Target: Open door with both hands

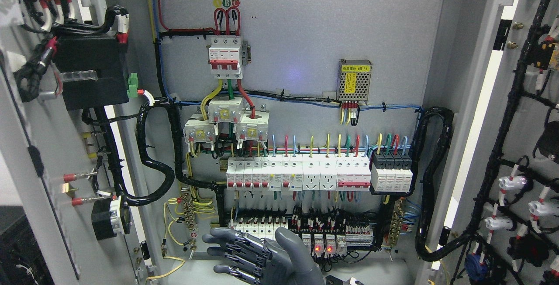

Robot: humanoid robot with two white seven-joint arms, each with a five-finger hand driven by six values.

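Both doors of the cabinet stand swung wide, so the opening looks done or nearly so. The left door (48, 154) fills the frame's left edge and the right door (515, 145) its right edge, each showing its inner face to either side of the grey back panel (305, 36). They look like stiff sheet-metal leaves, made heavier by the wiring looms and switch bodies bolted to them; I would expect them to swing steadily on their hinges and not flex. The safest hold would be a bare outer edge, well away from the cables and terminals.

One hand (257, 252) shows low in the frame, below the row of white breakers (297, 173) on the back panel. Its dark fingers (227, 237) are spread and relaxed, holding nothing and touching neither door. Its arm comes from the right side.

Readable writing is scarce. Round tags A, B and C sit above the main breaker (226, 56). The power supply (354, 80), to the right of it, carries a yellow label ending "(B1)"; the rest is too small to read.
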